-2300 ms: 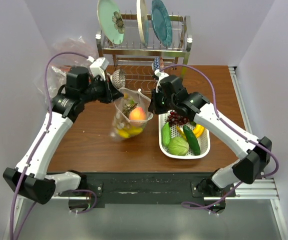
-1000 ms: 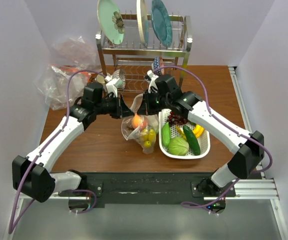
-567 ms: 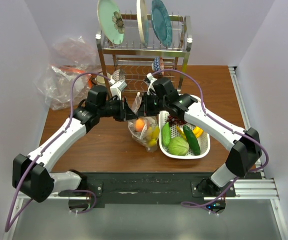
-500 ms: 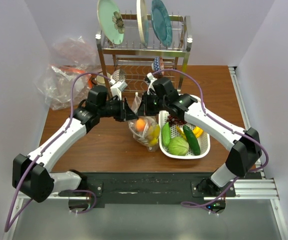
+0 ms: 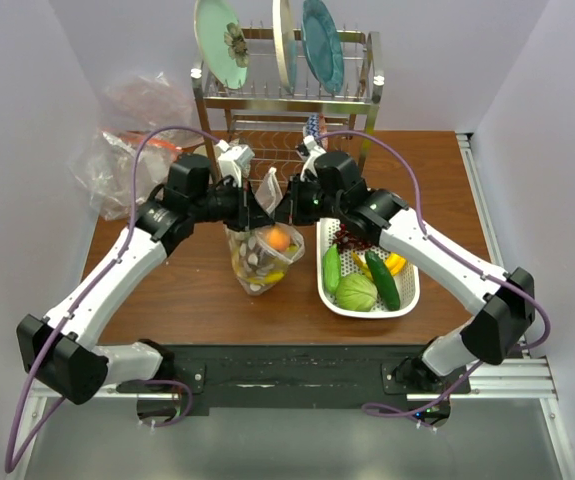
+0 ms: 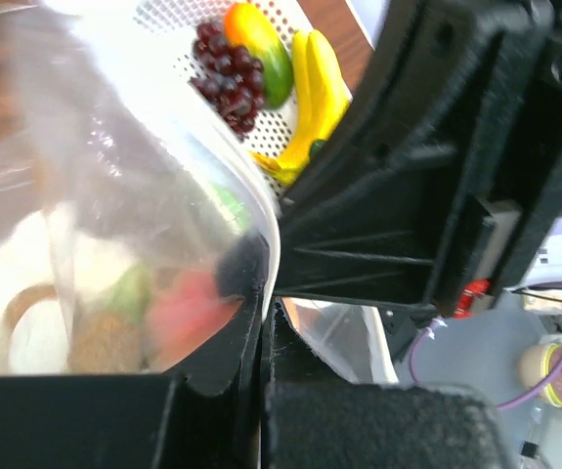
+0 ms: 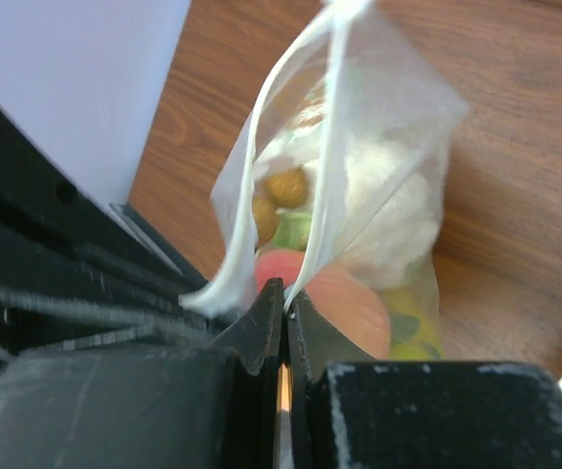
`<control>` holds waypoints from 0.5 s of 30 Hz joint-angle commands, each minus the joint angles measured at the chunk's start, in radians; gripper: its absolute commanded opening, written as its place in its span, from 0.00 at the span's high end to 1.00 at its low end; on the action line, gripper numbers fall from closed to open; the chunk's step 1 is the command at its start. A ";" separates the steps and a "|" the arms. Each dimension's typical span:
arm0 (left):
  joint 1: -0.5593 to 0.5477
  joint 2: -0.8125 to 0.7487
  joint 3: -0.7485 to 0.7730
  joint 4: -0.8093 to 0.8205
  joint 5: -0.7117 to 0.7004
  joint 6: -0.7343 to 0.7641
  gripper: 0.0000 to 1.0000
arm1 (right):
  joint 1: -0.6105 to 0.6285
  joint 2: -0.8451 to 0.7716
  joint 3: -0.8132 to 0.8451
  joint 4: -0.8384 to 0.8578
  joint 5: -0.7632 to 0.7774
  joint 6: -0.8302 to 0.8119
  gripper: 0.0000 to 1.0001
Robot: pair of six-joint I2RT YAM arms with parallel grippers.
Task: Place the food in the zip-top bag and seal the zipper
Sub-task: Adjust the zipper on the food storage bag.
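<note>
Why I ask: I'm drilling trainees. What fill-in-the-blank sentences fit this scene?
1. Both arms' jaws are ____ on the mouth edge of the clear white-dotted plastic zip-top bag.
2. The round orange-pink toy peach sits inside the ____.
3. In the top view, the white perforated plastic tray lies to the bag's ____.
Missing words: shut; bag; right.
</note>
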 commanded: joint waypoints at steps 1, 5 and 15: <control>0.056 0.024 0.087 -0.009 -0.020 0.074 1.00 | 0.033 -0.057 0.051 0.036 -0.045 0.015 1.00; 0.097 0.053 0.108 -0.054 -0.011 0.125 1.00 | 0.031 -0.051 0.075 -0.025 -0.037 -0.028 1.00; 0.102 0.074 0.056 -0.019 0.021 0.159 1.00 | 0.033 -0.126 -0.145 0.102 -0.011 0.030 1.00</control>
